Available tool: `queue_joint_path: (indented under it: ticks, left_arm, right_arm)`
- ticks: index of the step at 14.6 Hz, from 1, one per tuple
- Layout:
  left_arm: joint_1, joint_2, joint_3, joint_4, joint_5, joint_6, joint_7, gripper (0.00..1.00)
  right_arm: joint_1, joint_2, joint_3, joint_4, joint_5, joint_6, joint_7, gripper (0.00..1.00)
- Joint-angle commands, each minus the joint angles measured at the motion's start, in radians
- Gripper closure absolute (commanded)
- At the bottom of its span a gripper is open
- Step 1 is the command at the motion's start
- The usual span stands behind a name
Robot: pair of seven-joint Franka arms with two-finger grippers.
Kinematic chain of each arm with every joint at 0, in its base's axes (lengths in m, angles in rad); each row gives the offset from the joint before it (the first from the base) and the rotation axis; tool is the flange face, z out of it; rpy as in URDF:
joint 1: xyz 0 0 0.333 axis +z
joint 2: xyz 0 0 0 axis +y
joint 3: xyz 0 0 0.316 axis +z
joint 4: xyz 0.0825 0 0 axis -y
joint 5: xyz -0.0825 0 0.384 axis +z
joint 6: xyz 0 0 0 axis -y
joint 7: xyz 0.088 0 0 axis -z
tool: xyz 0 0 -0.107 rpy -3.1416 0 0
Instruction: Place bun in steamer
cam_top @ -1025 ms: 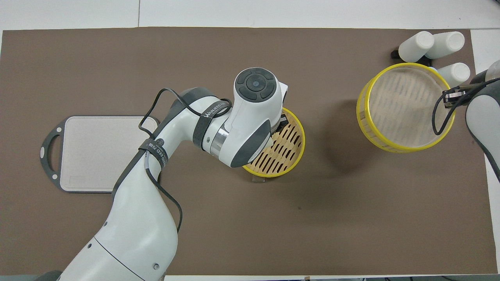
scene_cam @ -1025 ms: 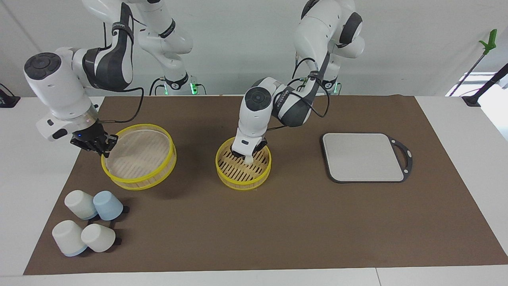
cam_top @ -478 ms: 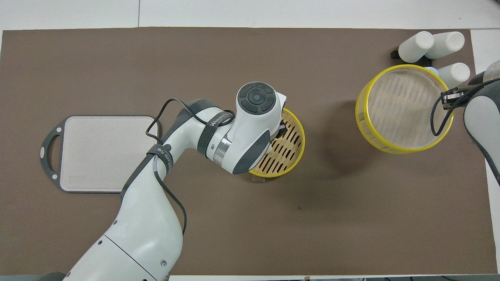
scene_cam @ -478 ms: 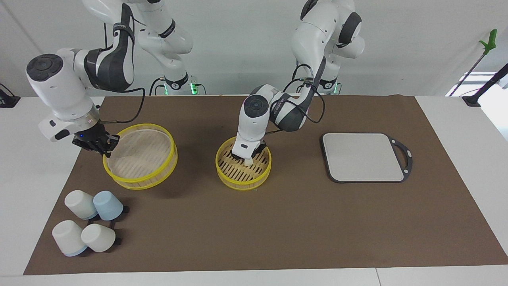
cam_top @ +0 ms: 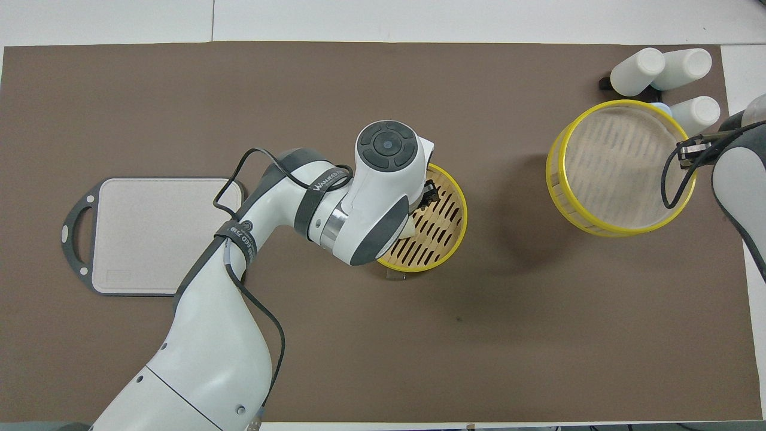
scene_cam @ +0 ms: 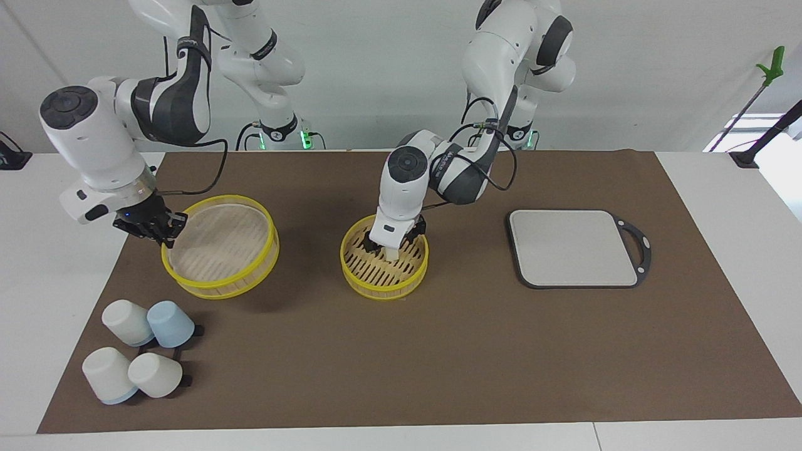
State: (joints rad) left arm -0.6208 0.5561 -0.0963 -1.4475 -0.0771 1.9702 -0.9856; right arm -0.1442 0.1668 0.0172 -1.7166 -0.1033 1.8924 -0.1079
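Left pincer (scene_cam: 393,248) with bun (scene_cam: 392,253) inside steamer (scene_cam: 383,279)

- The left arm (cam_top: 299,203) reaches in and covers part of a round yellow steamer (cam_top: 446,224) in the middle of the brown mat (cam_top: 359,90).
- A second yellow basket (cam_top: 619,164) is at the right arm's end.
- White cups (cam_top: 637,70) lie just past it.
- A grey board (cam_top: 158,233) lies to the left of the left arm.
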Motion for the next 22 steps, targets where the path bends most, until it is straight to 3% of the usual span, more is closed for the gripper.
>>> queue_joint_path:
  ticks: [1,5,10,15,22]
  left_arm:
    - [0.045,-0.105,0.038,-0.013,0.011,-0.068,-0.007,0.00]
    - [0.205,-0.255,0.040,-0.054,0.022,-0.221,0.046,0.00]
    - [0.446,-0.356,0.038,-0.069,0.022,-0.387,0.436,0.00]
    - [0.535,-0.556,0.044,-0.269,0.025,-0.412,0.680,0.00]
    - [0.592,-0.562,0.041,-0.267,0.025,-0.410,0.792,0.00]
  right_arm:
    - [-0.017,-0.015,0.013,-0.014,-0.010,0.013,-0.007,1.00]
    - [0.030,-0.018,0.015,-0.023,-0.007,0.008,0.065,1.00]
    - [0.199,-0.021,0.015,-0.044,-0.004,0.005,0.293,1.00]
    - [0.346,-0.009,0.017,-0.070,0.004,0.031,0.499,1.00]
    - [0.465,-0.010,0.021,-0.150,0.016,0.088,0.660,1.00]
